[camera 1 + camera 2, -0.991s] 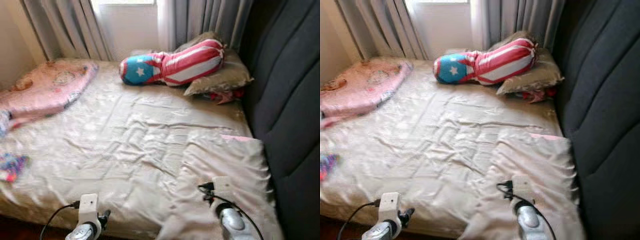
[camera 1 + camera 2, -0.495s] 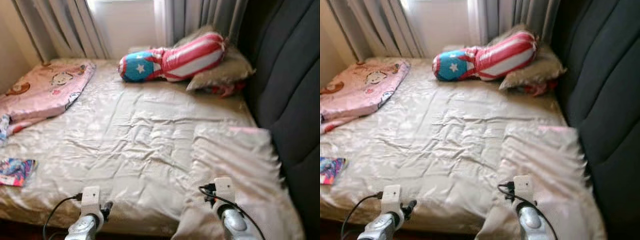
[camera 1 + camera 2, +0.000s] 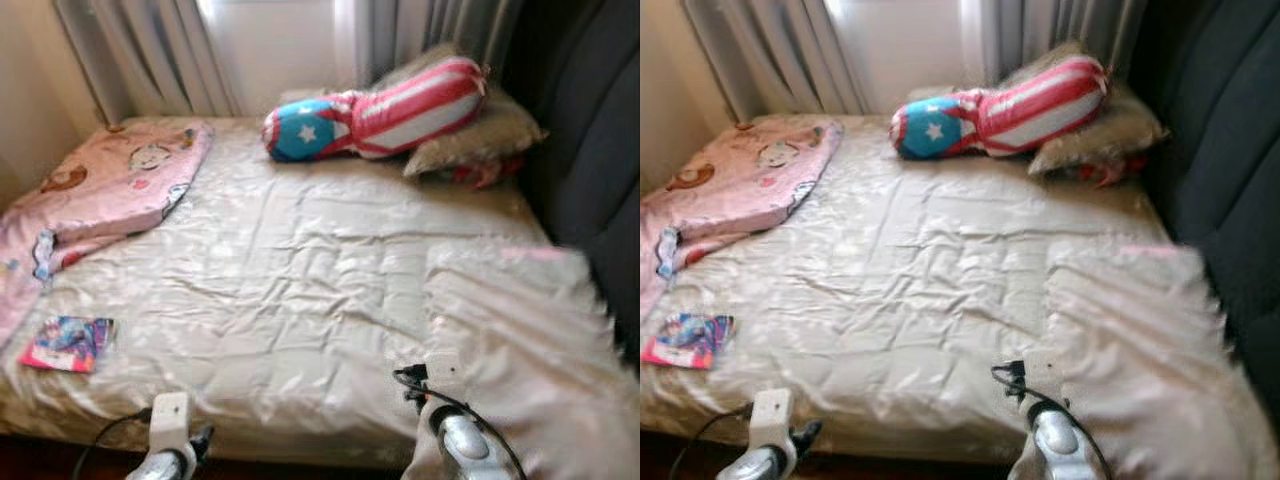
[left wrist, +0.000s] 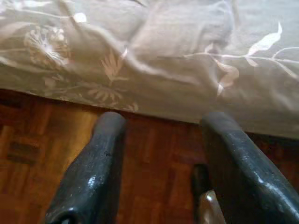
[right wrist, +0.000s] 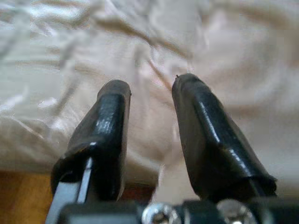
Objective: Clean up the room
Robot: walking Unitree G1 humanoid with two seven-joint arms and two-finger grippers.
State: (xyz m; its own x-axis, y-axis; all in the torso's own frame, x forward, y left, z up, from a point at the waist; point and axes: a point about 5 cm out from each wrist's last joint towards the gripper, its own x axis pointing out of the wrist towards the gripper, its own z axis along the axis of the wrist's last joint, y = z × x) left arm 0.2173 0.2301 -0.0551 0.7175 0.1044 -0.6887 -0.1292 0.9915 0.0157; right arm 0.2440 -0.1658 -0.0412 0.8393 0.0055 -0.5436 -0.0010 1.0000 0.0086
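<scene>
Hovering low at the bed's (image 3: 300,290) near edge, left hand (image 4: 159,126) and right hand (image 5: 149,88) gape empty.

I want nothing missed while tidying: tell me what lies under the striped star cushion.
The striped star cushion leans on a beige pillow at the bed's far end. Something red pokes out beneath that pillow; the rest is covered.

Your bed's (image 3: 300,270) middle lies open; pink blanket (image 3: 105,185) crowds its far-left corner, booklet (image 3: 68,343) its near-left edge, striped bolster (image 3: 375,110) the far edge, pillow (image 3: 520,340) right.
</scene>
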